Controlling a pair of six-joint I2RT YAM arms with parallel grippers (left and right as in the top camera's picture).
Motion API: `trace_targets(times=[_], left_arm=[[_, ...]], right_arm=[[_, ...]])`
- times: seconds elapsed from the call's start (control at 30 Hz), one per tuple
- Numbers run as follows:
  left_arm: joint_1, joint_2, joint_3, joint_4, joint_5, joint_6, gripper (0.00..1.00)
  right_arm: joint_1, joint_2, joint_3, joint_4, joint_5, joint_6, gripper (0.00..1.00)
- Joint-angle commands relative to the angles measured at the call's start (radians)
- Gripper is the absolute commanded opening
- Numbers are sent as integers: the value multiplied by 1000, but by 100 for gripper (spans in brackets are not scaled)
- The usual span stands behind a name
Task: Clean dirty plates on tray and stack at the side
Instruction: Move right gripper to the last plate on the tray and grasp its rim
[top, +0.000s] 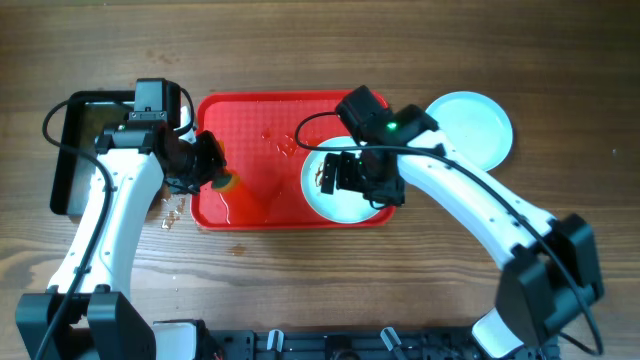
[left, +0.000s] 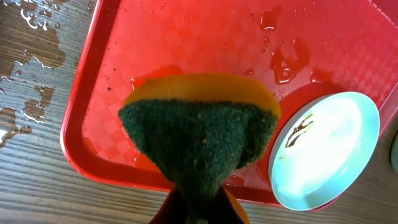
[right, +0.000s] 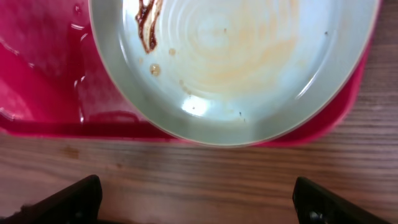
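Note:
A dirty plate (top: 325, 200) lies at the right end of the wet red tray (top: 250, 130), a brown smear (right: 146, 25) near its rim. My right gripper (top: 345, 175) hovers over it, open and empty; in the right wrist view its fingertips (right: 68, 202) sit wide apart above the wood just in front of the plate (right: 236, 62). A clean-looking plate (top: 470, 125) rests on the table right of the tray. My left gripper (top: 212, 168) is shut on a green-and-orange sponge (left: 199, 137), held over the tray's left front corner (left: 81, 149). The dirty plate (left: 326, 149) shows to its right.
A black pan (top: 85, 130) sits on the table left of the tray, behind the left arm. Water drops (left: 31, 37) lie on the wood beside the tray's left edge. Puddles (left: 283, 62) stand on the tray floor.

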Motion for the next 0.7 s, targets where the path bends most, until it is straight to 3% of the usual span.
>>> trace_targets(times=[0.0, 0.07, 0.13, 0.17, 0.47, 0.67], left_arm=[[0, 7, 15, 2, 19, 5, 4], [0, 7, 15, 2, 19, 5, 4], [0, 7, 15, 2, 19, 5, 4], [0, 7, 15, 2, 19, 5, 4], [0, 7, 15, 3, 19, 5, 4], [0, 7, 15, -3, 19, 5, 4]], right_arm=[[29, 14, 13, 50, 33, 50, 99], [47, 14, 13, 80, 34, 50, 94], [60, 14, 13, 80, 82, 115, 70], [61, 15, 12, 79, 91, 152, 66], [62, 26, -4, -37, 320, 317, 71], [47, 26, -76, -11, 355, 396, 68]])
